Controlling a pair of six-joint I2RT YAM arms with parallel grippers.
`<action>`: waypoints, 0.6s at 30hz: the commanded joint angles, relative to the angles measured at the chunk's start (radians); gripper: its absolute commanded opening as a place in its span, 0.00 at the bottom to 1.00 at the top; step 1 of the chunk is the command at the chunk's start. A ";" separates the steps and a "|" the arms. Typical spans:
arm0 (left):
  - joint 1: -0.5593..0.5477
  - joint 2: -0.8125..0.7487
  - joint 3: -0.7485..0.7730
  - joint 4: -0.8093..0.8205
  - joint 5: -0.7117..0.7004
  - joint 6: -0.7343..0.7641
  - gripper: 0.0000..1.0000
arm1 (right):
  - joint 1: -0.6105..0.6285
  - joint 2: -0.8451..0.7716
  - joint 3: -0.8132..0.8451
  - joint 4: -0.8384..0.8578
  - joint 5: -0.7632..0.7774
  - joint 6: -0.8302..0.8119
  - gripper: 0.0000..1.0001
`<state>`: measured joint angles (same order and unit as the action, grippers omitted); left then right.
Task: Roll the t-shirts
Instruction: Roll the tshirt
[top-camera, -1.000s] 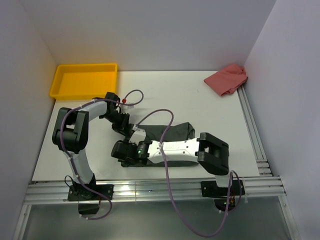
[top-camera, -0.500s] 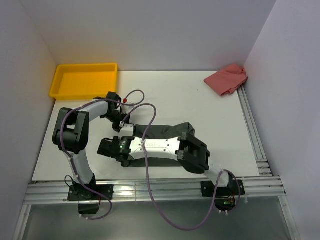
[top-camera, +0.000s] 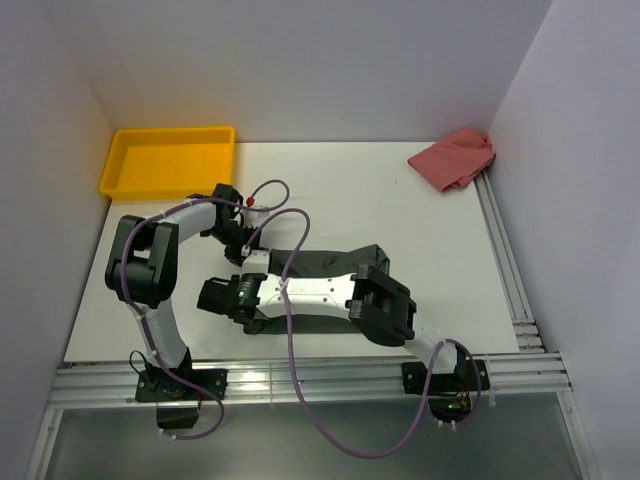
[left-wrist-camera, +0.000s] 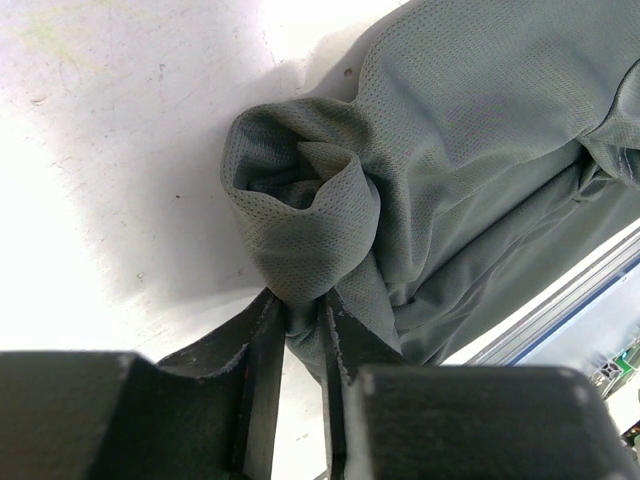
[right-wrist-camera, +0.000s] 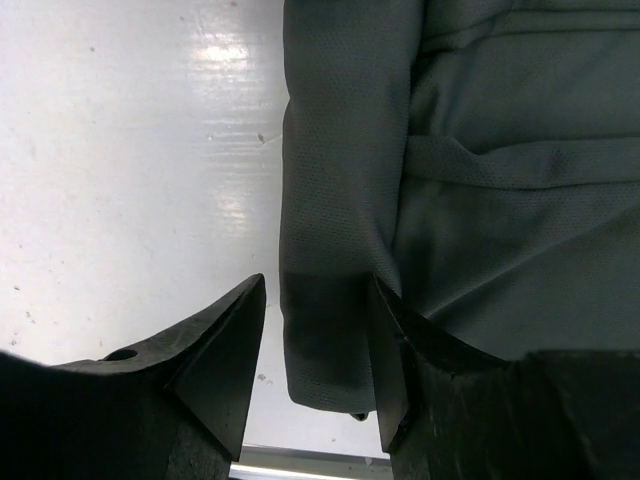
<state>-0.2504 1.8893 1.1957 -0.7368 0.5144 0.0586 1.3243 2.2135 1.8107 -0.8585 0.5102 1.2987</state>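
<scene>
Charcoal-grey cloth is lying as a folded band at lower centre of the top view: the t-shirt (top-camera: 335, 262) on the tabletop (top-camera: 400, 200). Over the last second the right arm has been swinging leftward along it, so the right pincer (right-wrist-camera: 312, 300) is now standing half open astride the left edge, gripping nothing. The left pincer (left-wrist-camera: 300, 312) is nipping the curled end, nearly shut. We are judging the roll as barely begun.
</scene>
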 joint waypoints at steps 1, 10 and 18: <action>-0.010 -0.016 0.028 0.007 -0.008 0.004 0.25 | 0.009 0.020 -0.008 -0.014 -0.004 -0.004 0.52; -0.010 -0.041 0.056 0.001 -0.001 0.012 0.48 | 0.013 0.061 0.001 -0.056 -0.027 -0.006 0.52; 0.005 -0.058 0.160 -0.052 0.035 0.014 0.55 | 0.012 0.055 -0.042 -0.004 -0.050 -0.009 0.45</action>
<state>-0.2523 1.8877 1.2926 -0.7647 0.5182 0.0635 1.3262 2.2520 1.8050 -0.8719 0.4847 1.2858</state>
